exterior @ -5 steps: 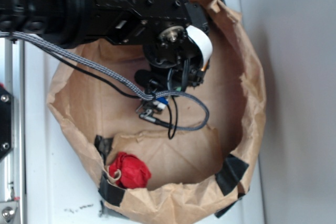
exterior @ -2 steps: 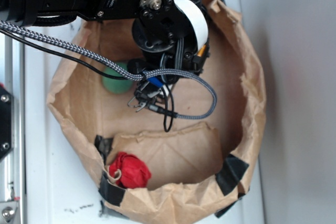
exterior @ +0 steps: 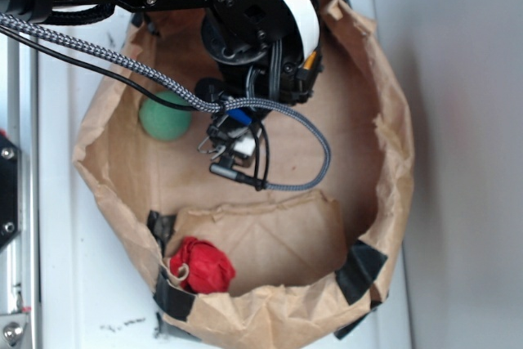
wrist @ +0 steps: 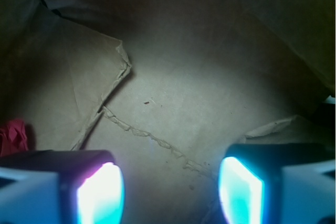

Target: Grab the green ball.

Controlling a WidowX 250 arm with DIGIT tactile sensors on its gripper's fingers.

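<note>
two things lie in the brown paper bag (exterior: pixel 384 202): green ball (exterior: pixel 164 117) at its left wall, red lump (exterior: pixel 202 265) at the near rim beside black tape (exterior: pixel 359 271). gripper (wrist: pixel 170 184) hangs over bare paper floor, fingers (wrist: pixel 100 192) spread wide, nothing between them. ball sits just left of the arm's cables (exterior: pixel 302 124), apart from the gripper.

A brown paper bag (exterior: pixel 384 202) is seen opened wide on a white worktop (exterior: pixel 98 300). The green ball (exterior: pixel 163 118) lies inside at the left, beside the black arm (exterior: pixel 245 22). A red lump (exterior: pixel 202 265) is lodged against the near rim.
</note>
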